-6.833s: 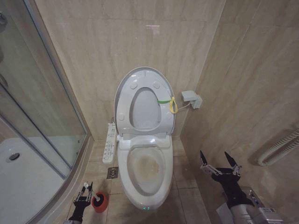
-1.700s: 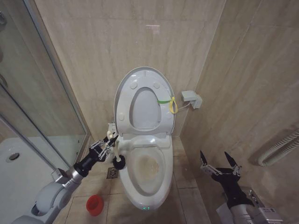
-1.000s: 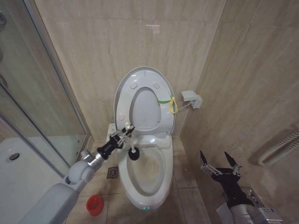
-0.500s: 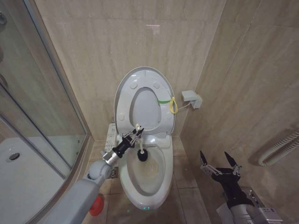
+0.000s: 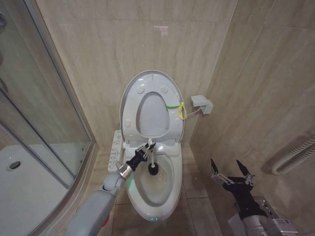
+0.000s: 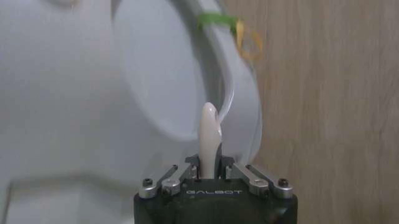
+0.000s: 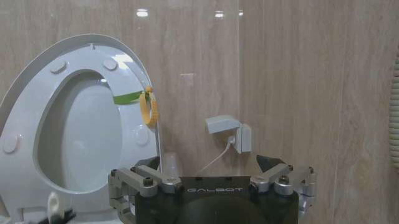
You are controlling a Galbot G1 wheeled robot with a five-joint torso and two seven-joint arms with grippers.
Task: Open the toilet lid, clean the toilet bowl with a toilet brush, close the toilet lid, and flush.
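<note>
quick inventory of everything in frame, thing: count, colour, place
toilet lid: 1, white, raised against the back wall
seat: 1, white, raised against the lid, green and yellow ties on it
toilet bowl: 1, white, stained inside, open, centre floor
toilet brush: 1, white handle, black head, head inside the bowl
control panel: 1, white, beside the bowl
wall box: 1, white, on the side wall
shower door: 1, glass, robot's left
left tool: 1, black, shut on the brush handle over the bowl
right tool: 1, black, open, idle by the side wall

brush head hidden by left gripper in wrist view | bowl left rim behind left arm | right arm cut by frame edge
</note>
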